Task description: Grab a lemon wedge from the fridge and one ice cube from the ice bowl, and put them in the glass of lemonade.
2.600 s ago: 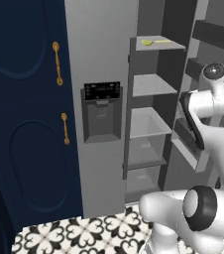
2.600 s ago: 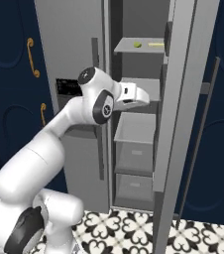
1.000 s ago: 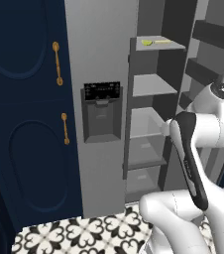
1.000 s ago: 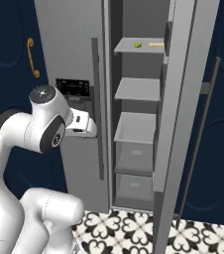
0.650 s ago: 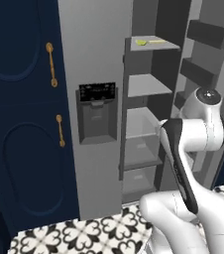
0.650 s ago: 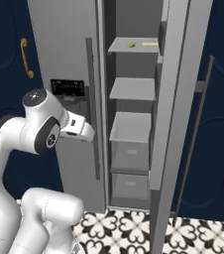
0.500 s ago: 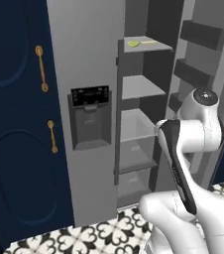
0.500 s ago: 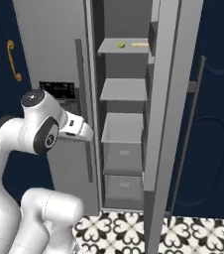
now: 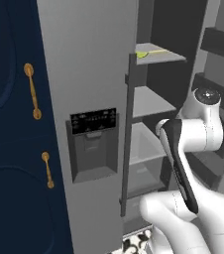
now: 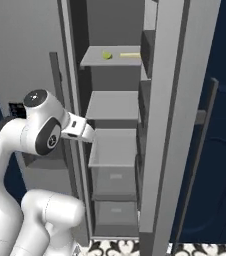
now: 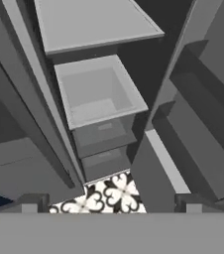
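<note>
Spread wide and holding nothing, the gripper (image 11: 112, 203) points down into the fridge (image 9: 91, 74), whose right door (image 10: 167, 115) stands open. From the hand camera, its two dark fingertips (image 11: 32, 202) frame a clear open bin (image 11: 96, 96), two drawers under it and a patch of patterned floor tile (image 11: 111, 193). Up on the top shelf (image 10: 112, 57) lies the lemon wedge (image 10: 106, 54), with a pale yellow stick (image 10: 130, 54) just beside it, well above the arm's wrist (image 10: 77, 128).
</note>
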